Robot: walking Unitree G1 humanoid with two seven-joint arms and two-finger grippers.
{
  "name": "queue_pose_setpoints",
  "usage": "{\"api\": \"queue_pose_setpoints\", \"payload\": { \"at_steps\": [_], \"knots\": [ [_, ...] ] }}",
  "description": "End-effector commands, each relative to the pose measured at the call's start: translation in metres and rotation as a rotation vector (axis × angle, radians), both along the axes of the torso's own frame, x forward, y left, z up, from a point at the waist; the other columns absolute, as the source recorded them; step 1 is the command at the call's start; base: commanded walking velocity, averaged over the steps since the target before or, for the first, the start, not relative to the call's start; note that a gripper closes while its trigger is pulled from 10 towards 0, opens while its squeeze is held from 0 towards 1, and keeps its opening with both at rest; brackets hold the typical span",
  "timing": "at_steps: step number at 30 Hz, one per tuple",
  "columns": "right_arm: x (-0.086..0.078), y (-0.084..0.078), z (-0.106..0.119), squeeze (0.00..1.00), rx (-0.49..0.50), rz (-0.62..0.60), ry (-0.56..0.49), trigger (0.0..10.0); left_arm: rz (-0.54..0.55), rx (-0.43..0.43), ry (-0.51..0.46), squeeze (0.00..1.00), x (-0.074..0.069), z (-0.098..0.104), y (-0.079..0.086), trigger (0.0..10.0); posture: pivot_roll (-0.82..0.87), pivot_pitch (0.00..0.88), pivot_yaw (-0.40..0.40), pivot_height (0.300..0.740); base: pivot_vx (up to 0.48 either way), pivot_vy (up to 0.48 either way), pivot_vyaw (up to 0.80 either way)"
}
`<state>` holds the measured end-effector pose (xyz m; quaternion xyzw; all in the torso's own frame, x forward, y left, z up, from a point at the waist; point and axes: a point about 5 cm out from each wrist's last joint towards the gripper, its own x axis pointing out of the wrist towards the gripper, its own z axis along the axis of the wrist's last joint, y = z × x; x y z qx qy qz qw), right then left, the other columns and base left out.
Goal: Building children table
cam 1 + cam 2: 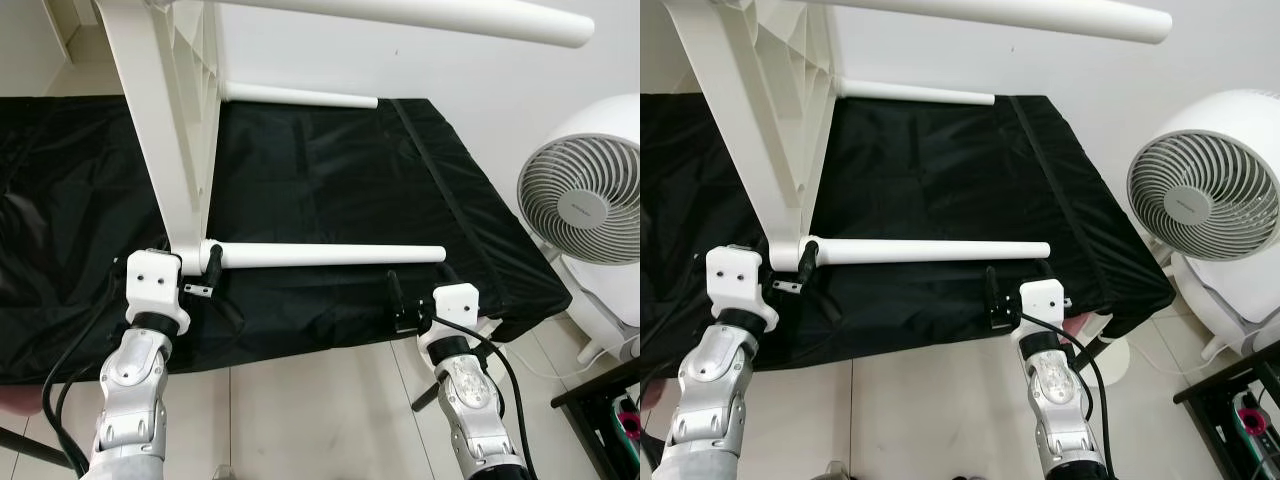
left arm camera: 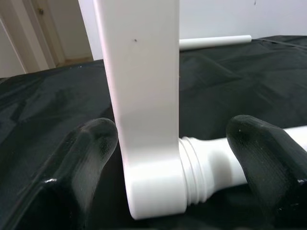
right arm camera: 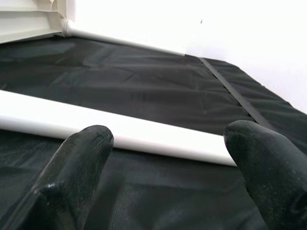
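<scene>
The white children's table stands tipped on its side on a table covered by a black sheet, its top upright and its legs pointing toward the robot's right. The nearest leg runs level just above the sheet, close to the covered table's front edge, and its free tip ends short of the covered table's right corner. A second leg lies along the far wall, and a third crosses overhead.

The left gripper sits at the corner where the nearest leg meets the table top. In the left wrist view its fingers are spread wide, one on each side of the frame's corner post and the threaded joint, gripping nothing. The right gripper hovers just below the leg's free end; in the right wrist view its fingers are likewise wide apart, with the leg lying across in front of them, untouched.

Open tiled floor lies between the covered table and the robot. To the right stands a white fan, near the covered table's corner; the small mark at its hub is too small to read.
</scene>
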<state>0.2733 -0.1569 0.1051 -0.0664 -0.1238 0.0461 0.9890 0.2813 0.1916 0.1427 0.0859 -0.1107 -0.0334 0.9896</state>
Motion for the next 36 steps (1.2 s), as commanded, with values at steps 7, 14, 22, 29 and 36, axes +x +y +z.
{"api": "queue_pose_setpoints", "payload": {
  "at_steps": [7, 14, 22, 29, 36],
  "knots": [
    [0.001, -0.001, -0.002, 0.0, -0.006, -0.001, 0.01, 10.0, 0.217, -0.027, -0.051, 0.0, 0.017, 0.009, 0.014, 10.0, 0.14, 0.035, -0.056, 0.74, 0.0, 0.0, 0.0],
    [0.001, -0.003, -0.001, 0.0, -0.007, -0.013, 0.008, 10.0, 0.193, -0.03, -0.089, 0.0, 0.04, 0.028, 0.012, 10.0, 0.12, 0.038, -0.047, 0.74, 0.0, 0.0, 0.0],
    [0.0, -0.004, -0.001, 0.0, -0.005, -0.02, 0.007, 10.0, 0.193, -0.03, -0.076, 0.0, 0.054, 0.033, 0.005, 10.0, 0.11, 0.046, -0.044, 0.74, 0.0, 0.0, 0.0],
    [-0.001, -0.005, 0.0, 0.0, -0.006, -0.03, 0.006, 10.0, 0.209, -0.026, -0.035, 0.0, 0.069, 0.039, -0.008, 10.0, 0.11, 0.057, -0.04, 0.74, 0.0, 0.0, 0.0],
    [-0.005, 0.0, 0.005, 0.0, 0.005, -0.014, -0.007, 10.0, 0.283, -0.014, 0.068, 0.0, 0.08, 0.036, -0.019, 10.0, 0.09, 0.069, -0.034, 0.74, 0.0, 0.0, 0.0]
  ]
}}
